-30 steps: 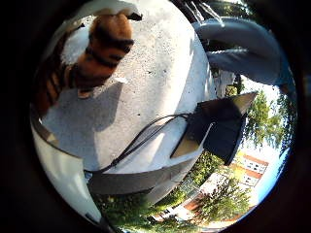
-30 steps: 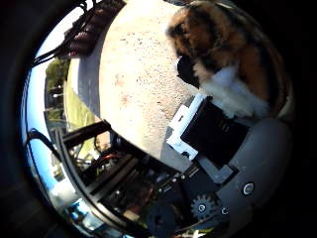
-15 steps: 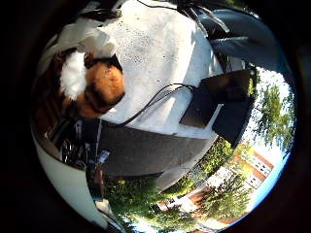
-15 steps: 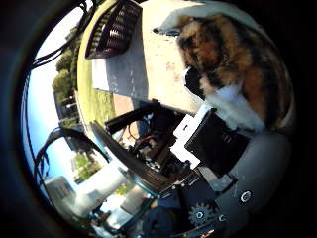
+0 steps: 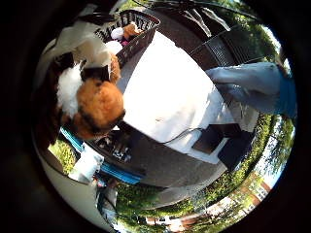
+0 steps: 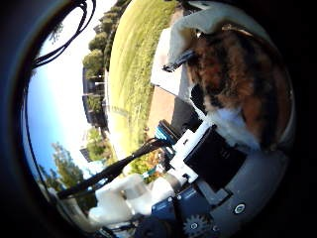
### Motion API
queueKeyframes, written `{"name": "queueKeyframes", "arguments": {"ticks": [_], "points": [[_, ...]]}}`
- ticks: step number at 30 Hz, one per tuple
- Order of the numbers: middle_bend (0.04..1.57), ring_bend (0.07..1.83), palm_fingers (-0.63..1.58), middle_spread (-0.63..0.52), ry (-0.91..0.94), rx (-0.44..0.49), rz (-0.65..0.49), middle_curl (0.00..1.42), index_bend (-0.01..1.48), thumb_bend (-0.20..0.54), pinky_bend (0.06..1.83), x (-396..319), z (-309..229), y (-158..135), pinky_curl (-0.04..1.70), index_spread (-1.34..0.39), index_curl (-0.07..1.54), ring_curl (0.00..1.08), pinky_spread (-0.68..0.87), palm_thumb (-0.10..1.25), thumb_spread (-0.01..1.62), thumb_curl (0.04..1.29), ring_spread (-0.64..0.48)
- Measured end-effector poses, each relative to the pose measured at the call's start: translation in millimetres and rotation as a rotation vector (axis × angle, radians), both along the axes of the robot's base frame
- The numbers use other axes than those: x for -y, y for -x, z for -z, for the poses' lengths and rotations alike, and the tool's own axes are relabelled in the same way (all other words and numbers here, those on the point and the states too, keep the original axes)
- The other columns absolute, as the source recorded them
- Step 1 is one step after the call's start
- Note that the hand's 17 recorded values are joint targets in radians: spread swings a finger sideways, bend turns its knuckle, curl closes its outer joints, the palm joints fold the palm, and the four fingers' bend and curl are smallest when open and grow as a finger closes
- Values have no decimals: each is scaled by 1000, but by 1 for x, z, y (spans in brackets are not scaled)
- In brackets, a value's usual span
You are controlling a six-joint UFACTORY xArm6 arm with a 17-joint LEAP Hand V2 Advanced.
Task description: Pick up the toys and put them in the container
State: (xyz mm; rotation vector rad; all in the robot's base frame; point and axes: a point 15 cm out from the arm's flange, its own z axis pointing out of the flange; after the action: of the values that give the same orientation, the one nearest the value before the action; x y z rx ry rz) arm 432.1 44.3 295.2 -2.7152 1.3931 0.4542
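- Counter (image 5: 170,97): pale top, well below my palm and off to one side; I'm lifted clear of it, nothing of mine touching it.
- Container (image 5: 133,26): dark slatted basket at the counter's far end, open side up, at least two small toys (image 5: 127,31) already inside. It sits beyond the plush from my palm, so I judge the coming move is a carry across toward that end, then a release above the rim.
- Plush tiger (image 5: 95,104): orange and black stripes with white fur, filling much of both palm views, so it's tight against my palm, off the counter, between me and the basket.
- Plush axis: body seems to run lengthwise across the palm; a rounded orange end points roughly toward the basket side, but head or tail, can't tell.
- My hand (image 6: 213,158): fingers curled round the plush, black and white parts pressed against its fur. The grasp looks firm, though fingertips are hidden behind fur.
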Motion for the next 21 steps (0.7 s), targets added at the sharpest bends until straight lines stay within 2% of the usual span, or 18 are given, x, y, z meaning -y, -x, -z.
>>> {"name": "queueKeyframes", "arguments": {"ticks": [3, 7, 13, 15, 17, 19, 20, 21], "points": [[1333, 1563, 707, -221, 9, 25, -45, 1088, 632, -14, 1634, -45, -5, -6, 831, -1160, 883, 863, 121, 974, 1080, 770, -127], [1355, 1585, 679, -216, 14, 95, -63, 1089, 618, -21, 1645, -106, 0, -48, 855, -1182, 980, 862, 117, 951, 1083, 778, -126], [1389, 1624, 625, -214, -1, 91, -79, 1089, 597, -25, 1643, -180, 41, -87, 896, -1208, 1119, 859, 106, 888, 1094, 780, -125], [1398, 1634, 595, -213, -10, 139, -63, 1085, 580, -23, 1635, -195, 54, -103, 910, -1208, 1162, 856, 104, 872, 1100, 772, -120], [1357, 1604, 660, -201, -23, 209, -50, 1056, 620, -26, 1588, -216, 75, -125, 894, -1201, 1196, 819, 117, 854, 1115, 751, -92], [1308, 1531, 718, -183, -18, 214, -41, 1013, 628, -26, 1539, -230, 115, -134, 864, -1180, 1202, 771, 148, 846, 1121, 738, -49], [1221, 1417, 690, -165, -13, 209, -37, 957, 638, -26, 1488, -234, 131, -136, 837, -1153, 1185, 728, 175, 842, 1128, 726, -8], [1112, 1351, 573, -160, -13, 216, -35, 911, 597, -28, 1477, -240, 142, -138, 833, -1114, 1168, 712, 194, 836, 1125, 715, 23]]}}
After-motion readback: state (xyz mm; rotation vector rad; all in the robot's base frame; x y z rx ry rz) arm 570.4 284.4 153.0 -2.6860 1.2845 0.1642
